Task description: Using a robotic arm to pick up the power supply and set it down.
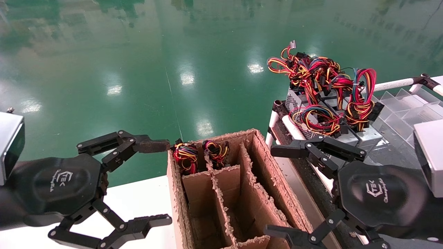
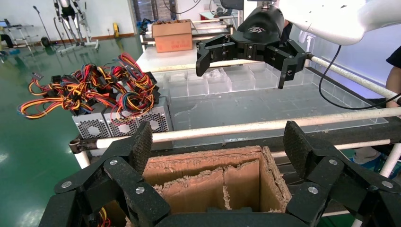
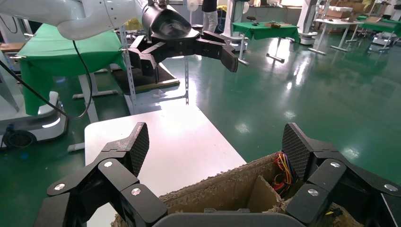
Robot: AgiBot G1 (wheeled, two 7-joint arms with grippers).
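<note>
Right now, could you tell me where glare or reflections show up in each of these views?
Head view: the glossy green floor carries bright lamp spots and mirrored shapes. Left wrist view: the floor has only a faint sheen beside the power supplies. Right wrist view: the white table glares brightly, and the floor shows light patches.

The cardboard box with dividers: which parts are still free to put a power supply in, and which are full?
In the cardboard box, the two far compartments on the left hold wire bundles. The compartments nearer the robot and the long right slot look free. The white table left of the box is bare between the open left tool and the box. The rack of power supplies, beyond the open right tool, is crowded.
</note>
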